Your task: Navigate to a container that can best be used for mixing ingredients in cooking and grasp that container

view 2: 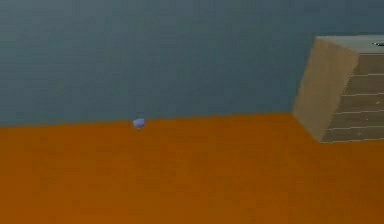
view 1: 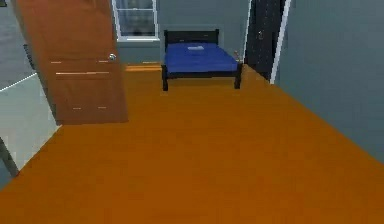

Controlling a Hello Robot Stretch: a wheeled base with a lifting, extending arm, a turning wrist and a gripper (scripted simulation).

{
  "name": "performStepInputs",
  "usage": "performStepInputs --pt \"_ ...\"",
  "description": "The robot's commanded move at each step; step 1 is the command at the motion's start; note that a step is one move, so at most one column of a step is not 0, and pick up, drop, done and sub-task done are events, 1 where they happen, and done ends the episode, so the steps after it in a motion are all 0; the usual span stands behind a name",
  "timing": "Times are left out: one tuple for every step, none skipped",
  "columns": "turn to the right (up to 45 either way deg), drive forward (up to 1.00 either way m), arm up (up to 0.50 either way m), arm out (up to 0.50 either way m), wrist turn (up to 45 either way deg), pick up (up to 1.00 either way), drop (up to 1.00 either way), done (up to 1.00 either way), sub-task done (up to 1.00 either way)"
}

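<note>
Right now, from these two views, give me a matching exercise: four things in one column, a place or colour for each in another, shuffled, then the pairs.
Things:
1. bed
2. wooden door
3. window
4. cabinet

Places or colours:
A. tan, arm side view's right
B. blue cover, against the far wall
C. orange-brown, forward view's left
D. white frame, far wall, left of the bed

Pairs: 1-B, 2-C, 3-D, 4-A

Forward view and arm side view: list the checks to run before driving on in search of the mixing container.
1. Floor ahead free: ok, bare orange floor reaches the blue bed.
2. Target identified: cannot tell, the small bluish blob at the wall's foot is too small to name.
3. Path past the wooden door: ok, it stands open at the forward view's left.
4. Side clearance: ok, bare floor lies before the tan cabinet.
</note>
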Motion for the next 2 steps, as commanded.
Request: performStepInputs --pt "0.0 0.35 0.0 0.0 0.0 0.0 0.0 0.0 0.0" --pt "-45.0 0.0 0.0 0.0 0.0 0.0 0.0 0.0 0.0"
